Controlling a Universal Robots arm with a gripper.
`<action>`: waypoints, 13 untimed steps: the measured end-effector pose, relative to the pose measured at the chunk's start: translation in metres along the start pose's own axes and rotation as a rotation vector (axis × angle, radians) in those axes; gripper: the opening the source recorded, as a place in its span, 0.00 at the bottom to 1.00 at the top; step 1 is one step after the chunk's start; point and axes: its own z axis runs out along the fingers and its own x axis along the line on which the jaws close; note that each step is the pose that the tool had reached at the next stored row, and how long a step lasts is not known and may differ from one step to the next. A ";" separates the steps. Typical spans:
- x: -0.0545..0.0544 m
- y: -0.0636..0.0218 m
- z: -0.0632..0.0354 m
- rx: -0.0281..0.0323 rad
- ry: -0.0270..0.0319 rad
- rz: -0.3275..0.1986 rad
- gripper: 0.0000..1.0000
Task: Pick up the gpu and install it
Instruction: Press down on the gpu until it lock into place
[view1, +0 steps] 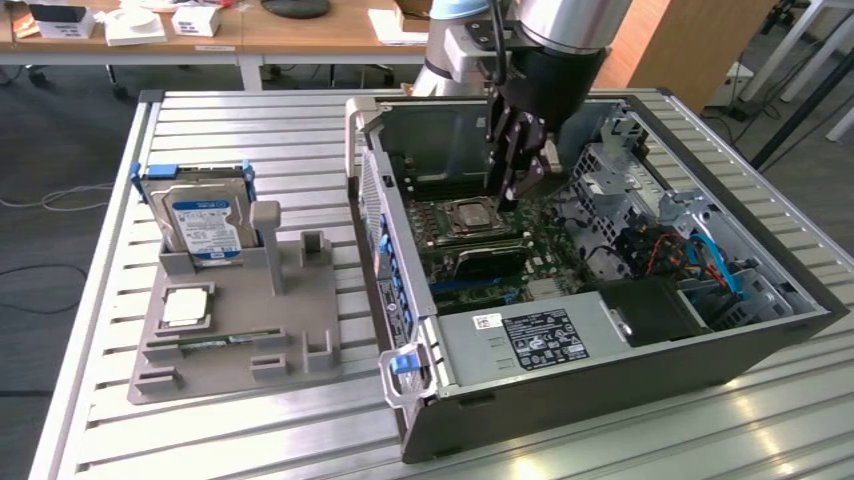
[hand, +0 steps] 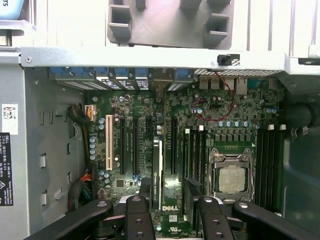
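Note:
The gpu (hand: 158, 150) is a thin dark card seen edge-on, standing upright in a long slot of the motherboard (hand: 220, 115) inside the open computer case (view1: 561, 340). Its far end reaches the case's rear bracket row. My gripper (hand: 175, 212) hangs just above the card's near end. The fingers (hand: 137, 215) stand apart, one on each side of the card, which lies closer to one finger than the other, and neither visibly presses it. In the exterior view my gripper (view1: 518, 190) is lowered into the case over the motherboard (view1: 494, 240), beside the processor socket (view1: 474, 212).
To the exterior view's left a grey parts tray (view1: 227, 340) holds the blue-labelled hard drive (view1: 200, 222), a square chip (view1: 184, 308) and a green memory stick (view1: 214, 342). Its upright holder (view1: 267, 245) stands bare. Drive cages and cables (view1: 667, 240) crowd the case's far side.

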 end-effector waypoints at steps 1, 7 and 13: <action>0.000 0.0000 0.0000 0.0000 0.0000 0.000 0.41; 0.000 0.0000 -0.0003 0.0000 0.0000 0.000 0.41; 0.000 0.0000 -0.0005 0.0000 0.0000 0.000 0.33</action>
